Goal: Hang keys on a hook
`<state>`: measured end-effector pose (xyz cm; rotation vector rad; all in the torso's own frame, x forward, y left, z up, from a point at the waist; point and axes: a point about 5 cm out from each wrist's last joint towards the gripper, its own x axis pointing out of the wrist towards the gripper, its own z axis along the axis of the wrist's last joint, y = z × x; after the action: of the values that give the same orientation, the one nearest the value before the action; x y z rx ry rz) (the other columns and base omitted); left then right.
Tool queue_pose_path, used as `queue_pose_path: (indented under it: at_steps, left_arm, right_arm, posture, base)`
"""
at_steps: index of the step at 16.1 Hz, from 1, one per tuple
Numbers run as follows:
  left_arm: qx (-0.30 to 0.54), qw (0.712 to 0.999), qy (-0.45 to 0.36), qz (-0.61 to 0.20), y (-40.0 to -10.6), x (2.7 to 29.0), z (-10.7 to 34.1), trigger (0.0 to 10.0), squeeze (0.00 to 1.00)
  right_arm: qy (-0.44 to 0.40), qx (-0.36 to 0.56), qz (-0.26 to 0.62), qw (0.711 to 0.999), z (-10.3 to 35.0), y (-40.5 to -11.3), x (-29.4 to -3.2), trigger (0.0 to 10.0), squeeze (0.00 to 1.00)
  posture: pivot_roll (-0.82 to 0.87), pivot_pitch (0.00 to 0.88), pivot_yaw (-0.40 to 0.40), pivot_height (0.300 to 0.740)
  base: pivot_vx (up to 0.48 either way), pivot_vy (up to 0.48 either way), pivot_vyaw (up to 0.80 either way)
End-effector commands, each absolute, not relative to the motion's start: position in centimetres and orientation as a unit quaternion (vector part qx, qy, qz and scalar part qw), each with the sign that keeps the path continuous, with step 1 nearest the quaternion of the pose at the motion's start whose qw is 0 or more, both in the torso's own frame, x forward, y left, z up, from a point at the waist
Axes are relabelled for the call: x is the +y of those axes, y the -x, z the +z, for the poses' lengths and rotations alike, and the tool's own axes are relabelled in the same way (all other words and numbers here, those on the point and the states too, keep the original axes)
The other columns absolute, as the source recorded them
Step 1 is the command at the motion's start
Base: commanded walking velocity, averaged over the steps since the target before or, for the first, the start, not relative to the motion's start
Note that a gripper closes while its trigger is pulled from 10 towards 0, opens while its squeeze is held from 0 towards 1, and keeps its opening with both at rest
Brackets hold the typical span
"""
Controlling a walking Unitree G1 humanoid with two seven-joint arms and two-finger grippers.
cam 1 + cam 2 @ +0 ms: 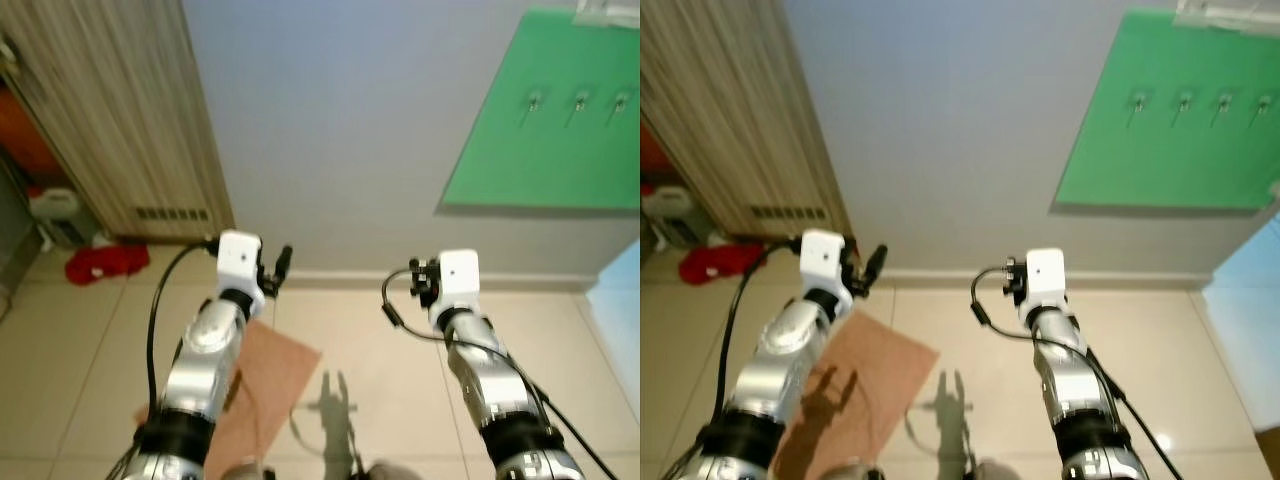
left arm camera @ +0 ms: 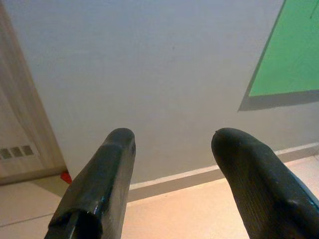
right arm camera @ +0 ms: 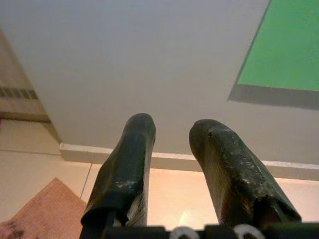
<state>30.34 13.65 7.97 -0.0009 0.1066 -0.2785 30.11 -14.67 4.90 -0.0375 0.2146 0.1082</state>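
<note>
Your two silver arms reach forward toward a pale grey wall (image 1: 350, 130). The left gripper (image 2: 174, 144) has its fingers spread wide, nothing between them. The right gripper (image 3: 172, 129) stands parted by a narrower gap, also holding nothing. High on the wall to your right hangs a green board (image 1: 1170, 130) carrying a row of small hooks (image 1: 1185, 105), well above and apart from both grippers. A brown mat (image 1: 855, 365) lies on the tiled floor (image 1: 1140, 340) beneath the left arm.
</note>
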Motion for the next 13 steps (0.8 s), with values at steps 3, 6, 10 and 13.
queue_pose_path:
  at_steps: [3,6,10,13]
  left_arm:
    - [0.026,0.994,0.024,-0.105,-30.6,14.7,8.4,10.0,0.00]
    - [-0.001,0.994,0.030,-0.102,-31.3,14.4,9.3,10.0,0.00]
    - [-0.019,0.991,0.022,-0.127,-31.3,13.7,9.9,10.0,0.00]
    - [-0.008,0.985,0.010,-0.174,-30.9,12.5,9.6,10.0,0.00]
  right_arm:
    - [0.052,0.051,0.060,0.996,6.3,-30.4,-14.2,10.0,0.00]
    - [0.061,0.019,0.046,0.997,7.3,-30.8,-14.8,10.0,0.00]
    - [0.062,-0.008,0.007,0.998,8.2,-31.0,-16.2,10.0,0.00]
    - [0.047,0.008,0.006,0.999,7.4,-30.5,-16.3,10.0,0.00]
  posture:
    - [-0.06,0.028,-0.007,0.740]
    - [-0.07,0.026,-0.008,0.740]
    - [-0.07,0.019,-0.006,0.740]
    - [-0.07,0.014,-0.002,0.740]
  base:
    - [0.340,-0.335,0.00]
    - [0.378,-0.291,0.00]
    - [0.382,-0.285,0.00]
    - [0.382,-0.285,0.00]
